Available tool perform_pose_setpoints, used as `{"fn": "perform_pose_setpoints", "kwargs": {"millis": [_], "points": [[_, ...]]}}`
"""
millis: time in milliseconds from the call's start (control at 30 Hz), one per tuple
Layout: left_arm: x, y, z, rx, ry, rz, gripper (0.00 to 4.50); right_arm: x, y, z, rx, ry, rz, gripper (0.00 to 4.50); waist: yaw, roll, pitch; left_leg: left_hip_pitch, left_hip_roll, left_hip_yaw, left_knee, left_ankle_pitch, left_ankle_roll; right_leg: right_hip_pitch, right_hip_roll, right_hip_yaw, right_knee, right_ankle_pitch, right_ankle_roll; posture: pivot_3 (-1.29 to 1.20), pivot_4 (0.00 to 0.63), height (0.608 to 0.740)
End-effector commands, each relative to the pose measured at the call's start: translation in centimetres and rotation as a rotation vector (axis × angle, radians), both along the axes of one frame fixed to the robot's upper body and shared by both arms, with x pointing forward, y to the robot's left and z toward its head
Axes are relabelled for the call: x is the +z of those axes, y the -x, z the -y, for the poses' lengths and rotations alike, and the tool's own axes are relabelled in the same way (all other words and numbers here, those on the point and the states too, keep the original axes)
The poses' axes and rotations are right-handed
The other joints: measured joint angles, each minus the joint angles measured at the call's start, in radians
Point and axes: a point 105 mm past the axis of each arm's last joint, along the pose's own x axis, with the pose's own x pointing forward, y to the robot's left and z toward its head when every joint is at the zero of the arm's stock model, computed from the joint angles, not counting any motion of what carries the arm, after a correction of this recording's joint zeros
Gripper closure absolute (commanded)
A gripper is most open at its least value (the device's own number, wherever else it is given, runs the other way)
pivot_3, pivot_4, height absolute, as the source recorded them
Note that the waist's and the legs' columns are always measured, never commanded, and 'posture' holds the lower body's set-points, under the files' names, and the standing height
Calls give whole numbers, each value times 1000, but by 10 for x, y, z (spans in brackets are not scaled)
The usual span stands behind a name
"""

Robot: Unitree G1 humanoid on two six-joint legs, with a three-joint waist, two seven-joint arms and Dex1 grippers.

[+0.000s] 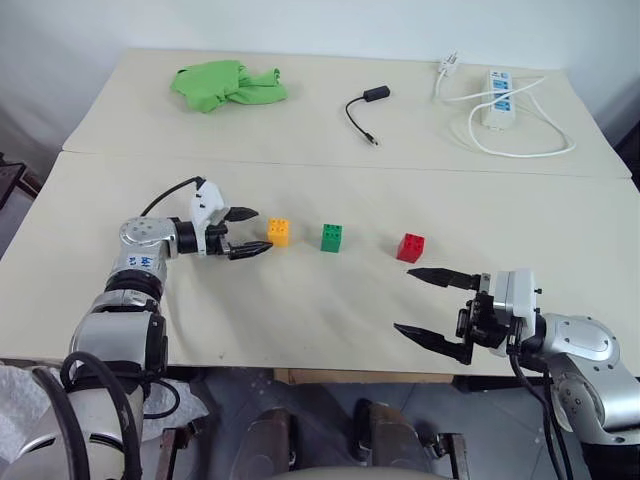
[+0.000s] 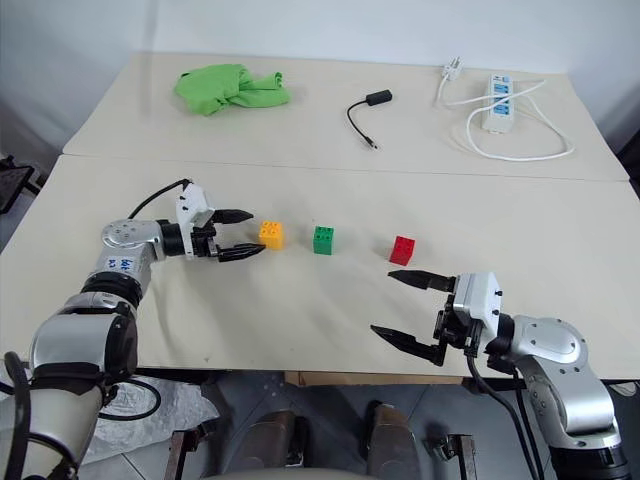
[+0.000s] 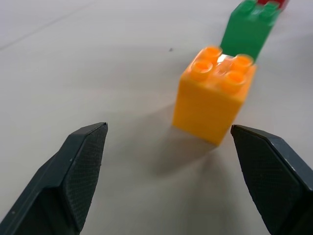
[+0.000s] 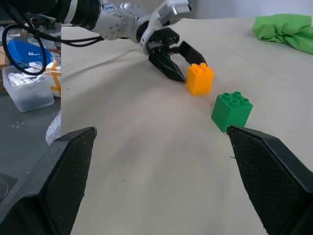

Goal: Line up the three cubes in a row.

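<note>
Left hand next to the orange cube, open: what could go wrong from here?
1. The left hand is open with its fingertips just beside the orange cube; pulling back crookedly could nudge it out of line with the green cube.
2. The red cube sits slightly nearer the robot than the other two, and the open right hand hovers close; correcting it could knock it further off.

A crumpled bright green cloth (image 1: 226,84) lies at the upper left of the frame on the pale counter (image 1: 300,310). Near the top centre sits a short black cable (image 1: 364,110) with a small plug. At the upper right, a white power strip (image 1: 497,97) rests among its looped white cord (image 1: 520,150).
</note>
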Motion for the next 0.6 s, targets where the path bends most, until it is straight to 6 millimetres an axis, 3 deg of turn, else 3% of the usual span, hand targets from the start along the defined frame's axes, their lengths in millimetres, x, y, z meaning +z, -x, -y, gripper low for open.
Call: {"fn": "perform_pose_setpoints", "kwargs": {"millis": [33, 167, 367, 433, 600], "points": [[16, 15, -16, -82, 21, 42, 206, 3, 3, 6, 16, 10, 10, 0, -1, 0, 0, 0, 0, 0, 0, 0, 0, 0, 0, 0, 0, 0, 0, 0, 150, 740], [29, 39, -41, -150, 19, 61, 96, 11, -1, 28, -6, -3, 1, 0, -8, 0, 0, 0, 1, 0, 0, 0, 0, 0, 1, 0, 0, 0, 0, 0, 150, 740], [31, 79, -70, -70, 31, 82, 96, 29, -17, 61, -70, -60, -1, 0, -17, 0, 0, 1, 4, -2, 0, 0, 0, 0, -2, 1, 1, 0, 0, 0, 150, 740], [29, 92, -79, 24, 30, 27, 96, 33, -20, 65, -79, -70, 17, 0, -22, 0, 0, 1, 4, -2, 0, 0, 0, 0, -3, 1, 1, 0, 0, 0, 150, 740], [34, 113, -92, 150, 41, 88, 96, 26, -18, 62, -19, -82, 20, 0, -15, 1, 0, 1, 3, -5, 0, 0, 0, 1, -5, 1, 1, 0, 0, 0, 150, 740]]}}
